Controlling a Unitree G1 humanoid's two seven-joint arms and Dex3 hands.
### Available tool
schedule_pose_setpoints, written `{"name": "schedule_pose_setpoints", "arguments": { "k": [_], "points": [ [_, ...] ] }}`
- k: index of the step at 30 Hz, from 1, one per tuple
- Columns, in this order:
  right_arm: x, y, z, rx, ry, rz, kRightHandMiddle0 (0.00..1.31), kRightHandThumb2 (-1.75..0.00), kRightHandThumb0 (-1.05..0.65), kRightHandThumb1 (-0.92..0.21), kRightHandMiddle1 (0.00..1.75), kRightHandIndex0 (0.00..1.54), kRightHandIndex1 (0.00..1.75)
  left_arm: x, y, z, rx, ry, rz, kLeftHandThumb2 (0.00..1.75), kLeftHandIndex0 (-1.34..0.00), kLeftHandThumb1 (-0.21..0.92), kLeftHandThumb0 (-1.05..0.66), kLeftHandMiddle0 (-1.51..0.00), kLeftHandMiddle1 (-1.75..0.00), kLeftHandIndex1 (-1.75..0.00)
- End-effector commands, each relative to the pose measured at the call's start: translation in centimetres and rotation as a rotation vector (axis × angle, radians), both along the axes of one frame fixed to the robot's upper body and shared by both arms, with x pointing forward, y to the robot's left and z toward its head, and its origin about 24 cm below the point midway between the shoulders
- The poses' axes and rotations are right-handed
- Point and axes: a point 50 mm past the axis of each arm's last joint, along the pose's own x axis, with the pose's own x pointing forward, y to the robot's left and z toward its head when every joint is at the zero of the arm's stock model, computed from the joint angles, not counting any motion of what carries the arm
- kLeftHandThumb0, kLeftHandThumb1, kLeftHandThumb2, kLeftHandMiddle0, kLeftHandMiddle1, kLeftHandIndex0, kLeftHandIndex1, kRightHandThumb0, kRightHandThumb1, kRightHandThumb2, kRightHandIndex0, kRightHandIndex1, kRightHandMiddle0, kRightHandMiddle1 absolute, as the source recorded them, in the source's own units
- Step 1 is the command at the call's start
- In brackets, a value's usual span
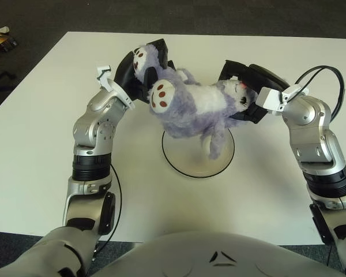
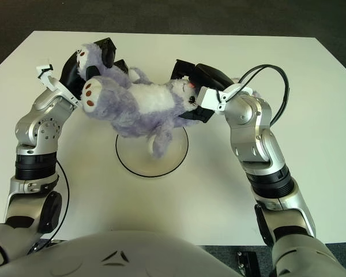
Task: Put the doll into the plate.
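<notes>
Above the white plate (image 1: 187, 164) on the table (image 1: 40, 138), the left hand (image 1: 139, 75) and right hand (image 1: 246, 95) together grip a purple doll (image 1: 190, 109), one limb dangling

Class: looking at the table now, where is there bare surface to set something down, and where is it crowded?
Bare table lies outside each forearm and along the far edge. Crowded at the middle: left hand and right hand hold the doll over the plate.

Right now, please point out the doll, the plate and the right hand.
doll (image 1: 190, 107): left eye view, white belly.
plate (image 1: 187, 164): left eye view, bare front part.
right hand (image 1: 245, 92): left eye view, black palm at the doll's head.
</notes>
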Motion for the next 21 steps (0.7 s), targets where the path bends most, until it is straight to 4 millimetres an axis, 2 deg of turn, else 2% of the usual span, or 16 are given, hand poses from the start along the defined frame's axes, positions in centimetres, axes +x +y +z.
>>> {"name": "schedule_pose_setpoints", "arguments": {
  "k": [1, 2, 3, 4, 5, 8, 10, 14, 17, 18, 21],
  "points": [
    [-0.39, 0.03, 0.53, 0.017, 0.005, 0.015, 0.04, -0.87, 0.39, -0.59, 1.66, 0.47, 1.63, -0.47, 0.46, -0.07, 0.001, -0.005, -0.017, 1.35, -0.81, 0.28, 0.48, -0.63, -1.75, -1.75],
    [-0.44, 0.04, 0.55, 0.016, 0.008, 0.018, 0.03, -0.84, 0.39, -0.61, 1.65, 0.47, 1.62, -0.5, 0.47, -0.02, 0.011, -0.012, -0.02, 1.34, -0.8, 0.29, 0.48, -0.62, -1.75, -1.75],
    [-0.55, 0.07, 0.58, 0.016, 0.007, 0.023, 0.02, -0.78, 0.38, -0.64, 1.61, 0.47, 1.6, -0.51, 0.45, 0.14, 0.025, -0.026, -0.029, 1.37, -0.76, 0.27, 0.31, -0.57, -1.72, -1.75],
    [-0.63, 0.08, 0.6, 0.016, 0.007, 0.026, 0.02, -0.82, 0.23, -0.56, 1.59, 0.42, 1.58, -0.51, 0.45, 0.26, 0.036, -0.036, -0.035, 1.38, -0.74, 0.26, 0.25, -0.54, -1.72, -1.75],
    [-0.68, 0.09, 0.61, 0.016, 0.007, 0.027, 0.01, -0.94, 0.0, -0.41, 1.56, 0.34, 1.56, -0.52, 0.44, 0.33, 0.042, -0.043, -0.04, 1.39, -0.72, 0.25, 0.16, -0.5, -1.72, -1.75],
    [-0.87, 0.03, 0.65, 0.025, 0.007, 0.031, 0.0, -1.09, -0.28, -0.23, 1.51, 0.23, 1.53, -0.54, 0.4, 0.51, 0.051, -0.069, -0.061, 1.4, -0.68, 0.25, 0.05, -0.45, -1.73, -1.75],
    [-1.01, -0.06, 0.67, 0.033, 0.004, 0.031, 0.0, -1.12, -0.38, -0.18, 1.47, 0.2, 1.49, -0.55, 0.41, 0.56, 0.059, -0.09, -0.08, 1.26, -0.59, 0.37, 0.03, -0.35, -1.74, -1.72],
    [-1.19, -0.17, 0.73, 0.025, -0.003, 0.024, 0.0, -1.13, -0.47, -0.15, 1.4, 0.16, 1.45, -0.64, 0.38, 0.49, 0.045, -0.115, -0.146, 1.08, -0.47, 0.52, 0.01, -0.23, -1.74, -1.72],
    [-1.22, -0.23, 0.74, 0.03, -0.005, 0.018, 0.0, -1.12, -0.49, -0.14, 1.34, 0.14, 1.43, -0.7, 0.64, 0.44, 0.065, -0.151, -0.164, 1.02, -0.42, 0.57, 0.0, -0.2, -1.75, -1.72],
    [-1.22, -0.23, 0.74, 0.034, -0.003, 0.017, 0.0, -1.12, -0.49, -0.14, 1.31, 0.12, 1.41, -0.71, 0.79, 0.41, 0.08, -0.163, -0.162, 1.02, -0.44, 0.56, -0.14, -0.13, -1.72, -1.72],
    [-1.25, -0.34, 0.73, 0.051, 0.005, 0.012, 0.0, -1.12, -0.5, -0.14, 1.26, 0.1, 1.38, -0.79, 1.07, 0.43, 0.132, -0.209, -0.143, 1.03, -0.49, 0.51, -0.33, -0.04, -1.69, -1.68]
  ]
}}
